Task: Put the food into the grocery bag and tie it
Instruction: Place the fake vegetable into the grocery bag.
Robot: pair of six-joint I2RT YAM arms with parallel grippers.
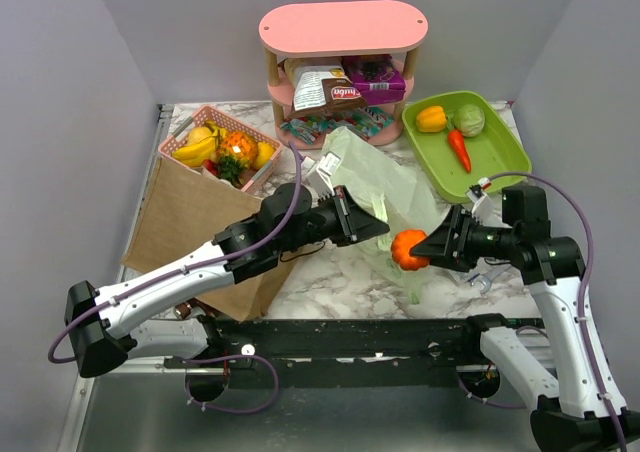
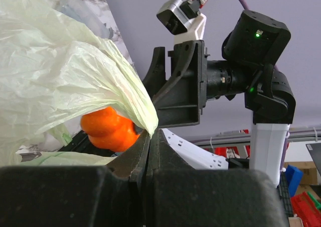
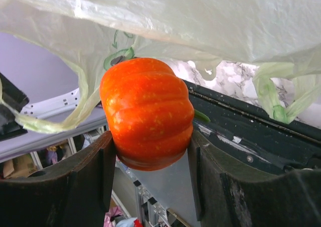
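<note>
My right gripper (image 1: 412, 249) is shut on a small orange pumpkin (image 1: 407, 249), one piece of the food, holding it by its sides (image 3: 148, 111) just under the grocery bag's rim. The grocery bag (image 1: 385, 187) is thin, pale green and crinkly, and lies at the table's middle. My left gripper (image 1: 378, 227) is shut on an edge of the bag (image 2: 60, 76), holding it lifted; the pinch shows in the left wrist view (image 2: 149, 134). There the pumpkin (image 2: 108, 129) sits right under the raised plastic. The bag (image 3: 200, 21) drapes over the pumpkin in the right wrist view, one loop handle hanging beside it.
A green tray (image 1: 497, 154) at the back right holds a yellow pepper (image 1: 431, 118), a red chili pepper and a green vegetable (image 1: 469, 119). A pink shelf (image 1: 343, 27) carries a snack pack (image 1: 325, 90) and a purple box (image 1: 376, 77). A pink basket (image 1: 168, 153) of fruit and a brown paper bag (image 1: 185, 222) are at the left.
</note>
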